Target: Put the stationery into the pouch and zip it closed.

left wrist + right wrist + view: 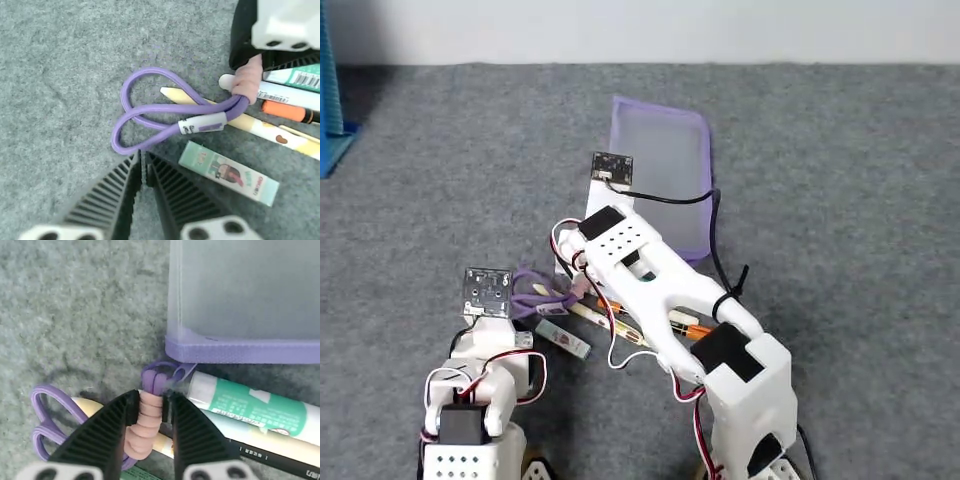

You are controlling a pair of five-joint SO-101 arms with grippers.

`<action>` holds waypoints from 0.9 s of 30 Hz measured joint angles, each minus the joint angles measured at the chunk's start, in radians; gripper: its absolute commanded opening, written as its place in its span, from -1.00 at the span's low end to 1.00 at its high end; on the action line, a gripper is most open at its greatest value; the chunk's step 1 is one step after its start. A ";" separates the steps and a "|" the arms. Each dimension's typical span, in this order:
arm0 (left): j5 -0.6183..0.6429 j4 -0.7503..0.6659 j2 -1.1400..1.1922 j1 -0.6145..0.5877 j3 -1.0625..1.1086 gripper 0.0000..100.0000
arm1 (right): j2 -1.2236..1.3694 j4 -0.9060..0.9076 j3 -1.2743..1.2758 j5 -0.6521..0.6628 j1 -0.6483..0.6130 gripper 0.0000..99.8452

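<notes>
Left gripper: the left gripper (pixel 142 161) sits at the lower middle of the left wrist view, jaws drawn almost together and holding nothing. Its tips are just beside the near end of the loop.
Purple cord: the purple cord (pixel 145 107) lies in a double loop at the middle of that view, flat on the grey mat (pixel 840 200). It runs right towards the other arm.
Eraser: a mint green eraser (pixel 227 172) lies at the lower right of the left wrist view, near the left gripper but apart from it.
Pens: a cream pen (pixel 260 128) passes under the cord, and an orange marker (pixel 285 110) lies beside it at the right edge.
Right gripper: the right gripper (pixel 150 397) is at the lower middle of its own view, clamped on a pink ribbed piece (pixel 142 432) that the cord joins.
Tube: a green-and-white tube (pixel 245 402) lies just right of that grip, close below the pouch's purple edge.
Pouch: the translucent pouch (pixel 665 170) lies at the upper middle of the high view, just beyond the right gripper. Nothing shows inside it, and whether its zip is open I cannot tell.
Progress: early, by my reading. Every item seen lies outside the pouch, so all the loading and the zipping are left.
</notes>
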 measured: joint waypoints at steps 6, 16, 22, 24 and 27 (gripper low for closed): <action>0.000 0.000 0.000 0.000 0.000 -0.97 | -0.018 0.094 0.000 0.110 0.011 -0.98; 0.000 0.000 0.000 0.000 0.000 -0.97 | -0.250 0.284 0.000 0.466 0.163 -0.98; 0.000 0.000 0.000 0.000 0.000 -0.97 | -0.265 0.400 0.000 0.750 0.210 -0.98; 0.000 0.000 0.000 0.000 0.000 -0.97 | -0.265 0.436 0.000 0.855 0.207 -0.98; 0.000 0.000 0.000 0.000 0.000 -0.97 | -0.265 0.508 0.000 1.002 0.203 -0.98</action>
